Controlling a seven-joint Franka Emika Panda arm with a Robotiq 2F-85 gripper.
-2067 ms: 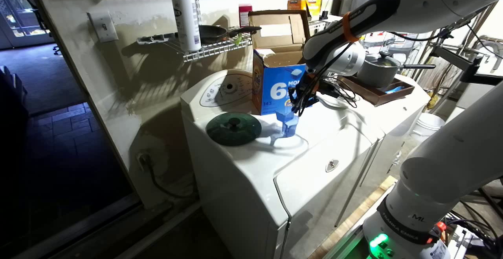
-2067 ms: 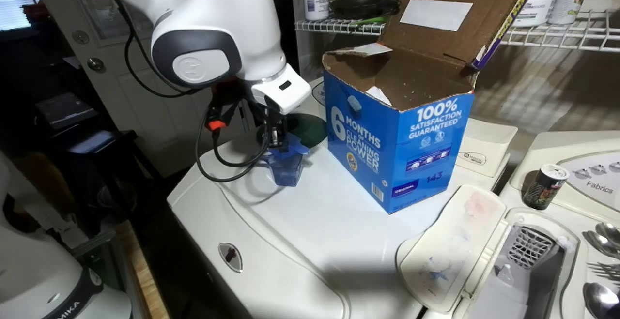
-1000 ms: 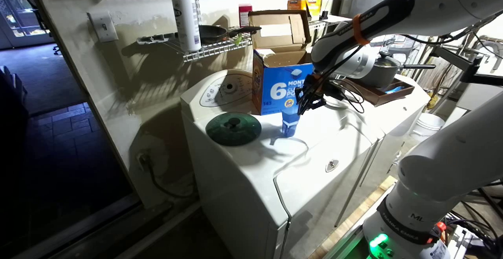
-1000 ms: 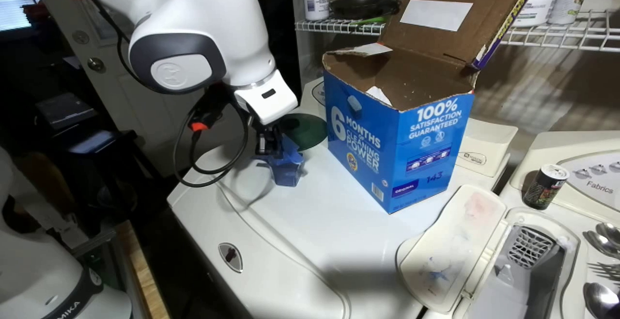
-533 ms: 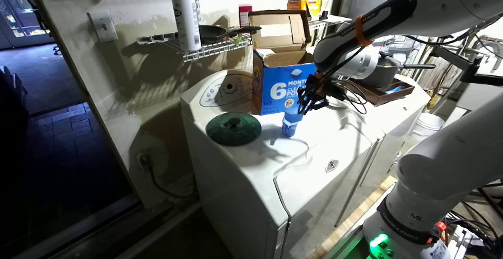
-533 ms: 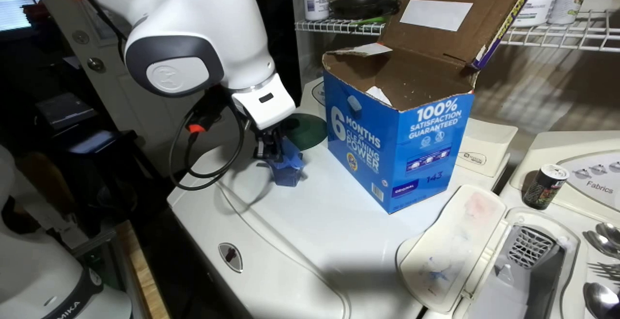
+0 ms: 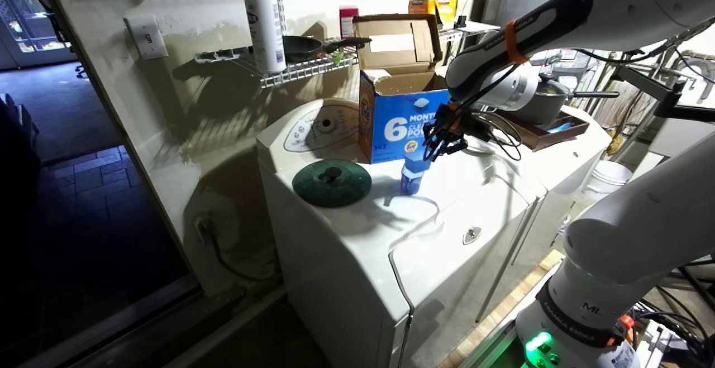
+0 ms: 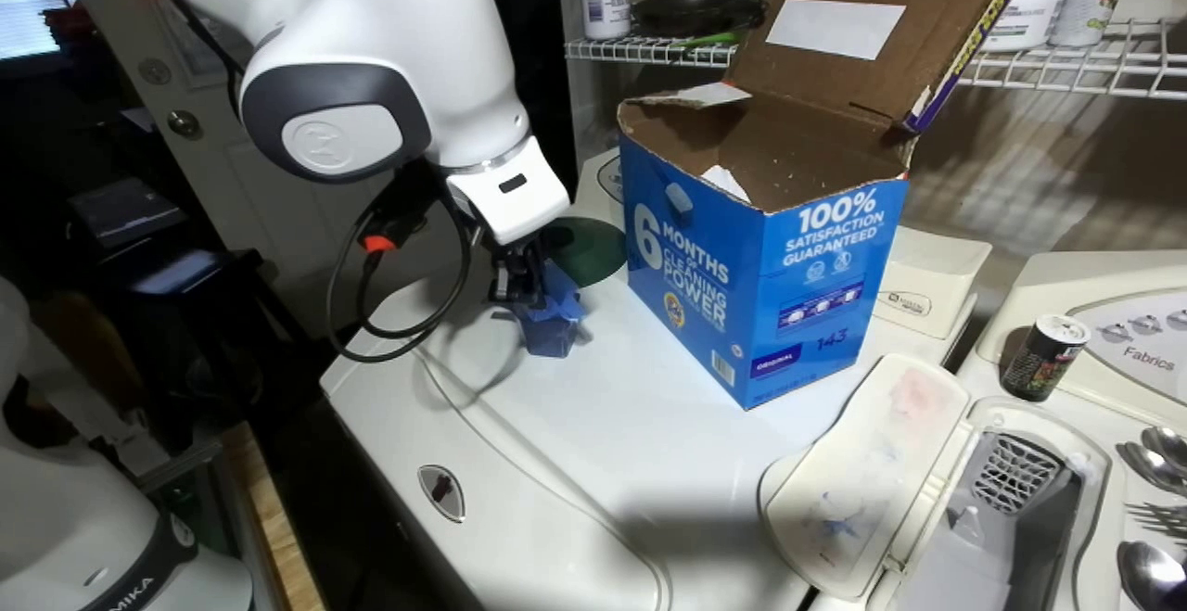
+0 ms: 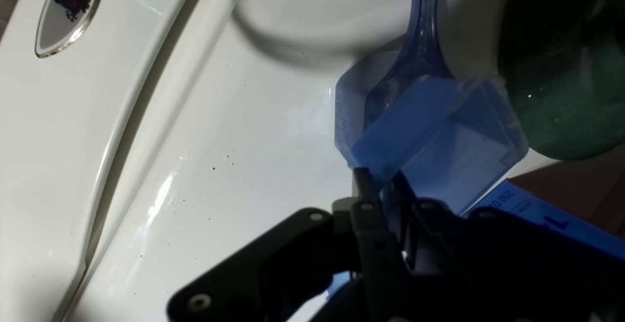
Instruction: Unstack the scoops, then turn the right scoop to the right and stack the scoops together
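We found the pincer (image 9: 382, 179) pressed together on part of the upper scoop (image 9: 449, 141); whether it had the handle or the cup wall we could not tell. That cup projected forward from the pincer, tilted, over the mouth of the lower scoop (image 9: 417, 65), whose long handle pointed away from the only arm (image 8: 468, 55) seen. The lower scoop stood on the white machine (image 9: 244, 204), beneath its mate in both exterior views; contact between the cups we could not confirm. We judged that the coming move turned on this slant: the upper cup would need squaring to nest, or lifting clear to part. Just beside lay a dark green disc (image 9: 571, 97). Near these stood a blue carton (image 8: 695, 268), flap raised, a white scrap (image 8: 726, 183) showing within, its floor hidden. Farther off, a cream compartment (image 8: 1102, 500) held a grid insert (image 8: 1015, 472), and a brown tray (image 7: 553, 138) bore a grey pot (image 7: 550, 105) and a blue item (image 7: 558, 127) we could not identify.
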